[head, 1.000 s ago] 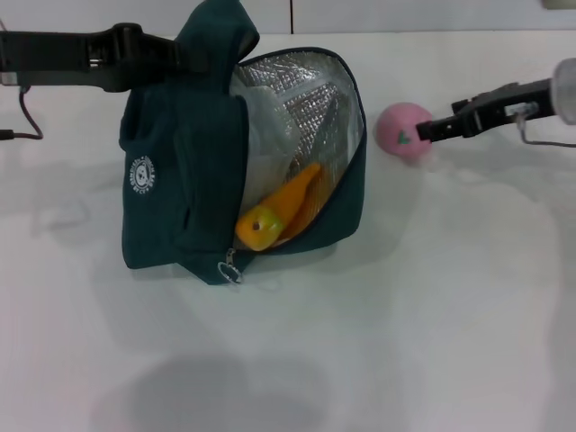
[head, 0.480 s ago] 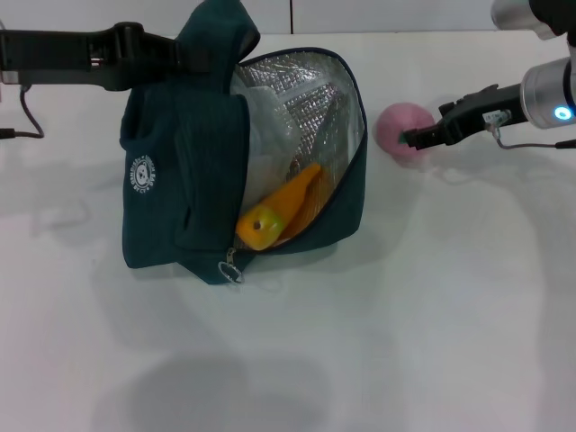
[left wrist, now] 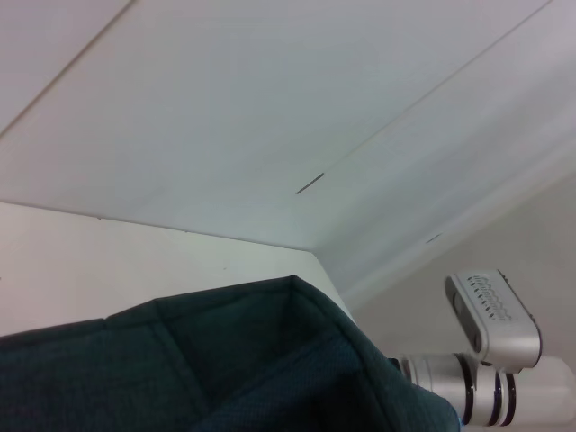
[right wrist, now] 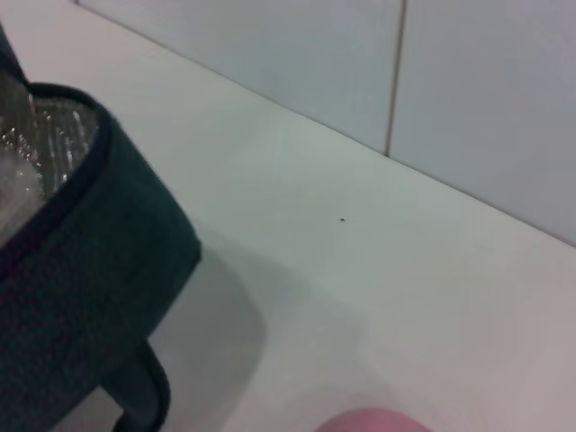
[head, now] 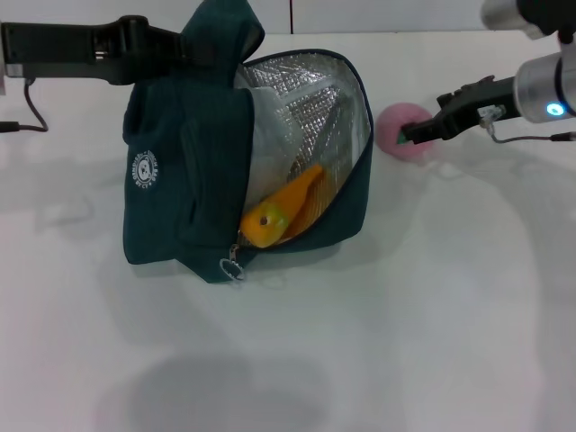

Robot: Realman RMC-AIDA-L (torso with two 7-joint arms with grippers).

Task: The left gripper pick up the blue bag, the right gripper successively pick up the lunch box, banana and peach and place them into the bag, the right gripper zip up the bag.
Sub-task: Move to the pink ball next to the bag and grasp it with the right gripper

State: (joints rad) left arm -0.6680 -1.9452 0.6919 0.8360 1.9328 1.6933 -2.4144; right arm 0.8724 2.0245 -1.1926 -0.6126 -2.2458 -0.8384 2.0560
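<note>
Right of the blue bag (head: 193, 180), on the table (head: 432, 315): peach (head: 402, 132), touching the right gripper (head: 418, 132) fingertips, bag-side of them; clamped or not, cannot tell. Left gripper (head: 184, 45) grips the bag's lid flap.

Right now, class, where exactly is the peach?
In the head view the peach sits on the white table, right of the open blue bag, with the right gripper at it.

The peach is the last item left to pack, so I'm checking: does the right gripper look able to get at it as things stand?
Probably yes. The right gripper is already at the peach, which lies on open table beside the blue bag, with nothing between them.
</note>
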